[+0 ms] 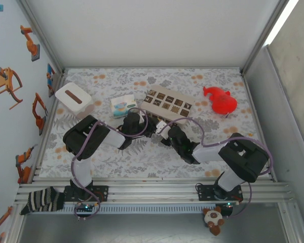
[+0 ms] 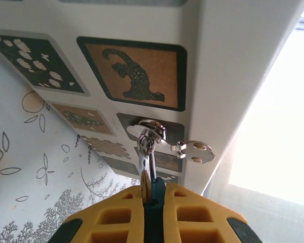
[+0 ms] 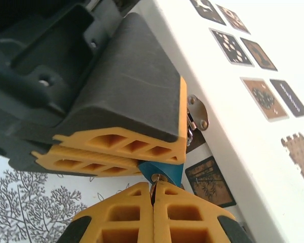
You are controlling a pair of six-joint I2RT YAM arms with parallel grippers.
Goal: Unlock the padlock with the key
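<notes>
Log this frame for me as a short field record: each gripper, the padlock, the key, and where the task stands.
left gripper: shut on padlock
right gripper: shut on key, which meets the padlock's end
padlock: blue body, shackle through the hasp on the white box
status: padlock on the hasp; cannot tell whether it is unlocked

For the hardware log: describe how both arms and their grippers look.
The left arm and right arm match: white links between blocky black joint housings. A lilac cable loops along each. The left gripper and right gripper have yellow-orange fingers with open ribbed cut-outs and dark grey backs. No markings are readable.
</notes>
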